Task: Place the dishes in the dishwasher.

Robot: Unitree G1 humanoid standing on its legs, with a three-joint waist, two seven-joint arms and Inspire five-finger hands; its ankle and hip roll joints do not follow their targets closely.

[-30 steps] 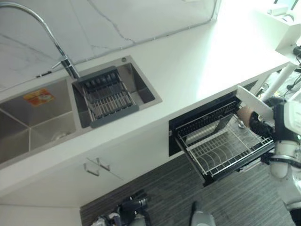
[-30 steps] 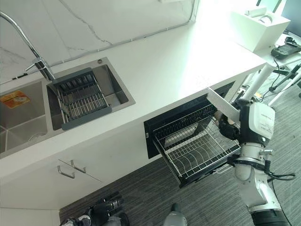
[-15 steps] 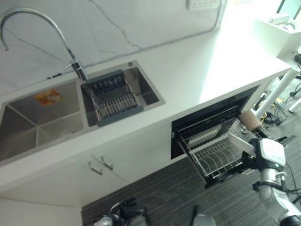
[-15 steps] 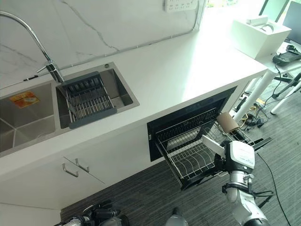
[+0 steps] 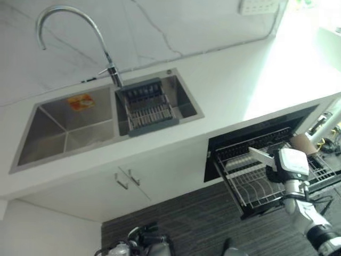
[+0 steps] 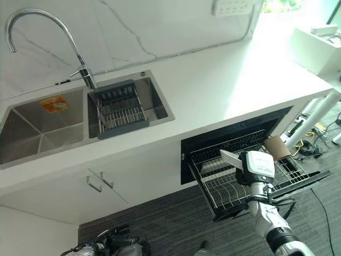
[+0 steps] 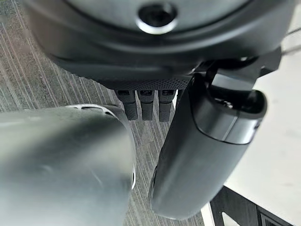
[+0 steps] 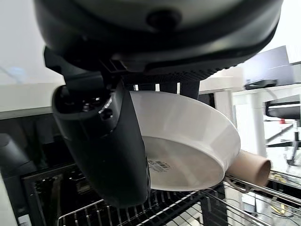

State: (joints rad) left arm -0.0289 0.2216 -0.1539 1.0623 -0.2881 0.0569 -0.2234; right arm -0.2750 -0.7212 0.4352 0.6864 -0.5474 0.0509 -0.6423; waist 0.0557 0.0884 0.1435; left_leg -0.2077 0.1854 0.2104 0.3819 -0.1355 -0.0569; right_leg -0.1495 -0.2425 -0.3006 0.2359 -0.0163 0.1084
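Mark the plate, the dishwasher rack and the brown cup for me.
plate (image 8: pixel 188 141): right wrist view, on its white underside.
rack (image 6: pixel 224 184): right eye view, on its wire floor.
cup (image 8: pixel 251 170): right wrist view, on its brown side wall.

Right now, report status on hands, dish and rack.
Right hand shut on white plate, above pulled-out dishwasher rack. Left hand idle, low. Tan cup lies in rack beside plate.

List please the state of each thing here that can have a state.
Dishwasher rack: pulled out.
White plate: held above the rack, tilted.
Right hand: shut on the white plate.
Left hand: open, holding nothing.
Brown cup: lying in the rack.
Sink drain basket: seated in the sink.
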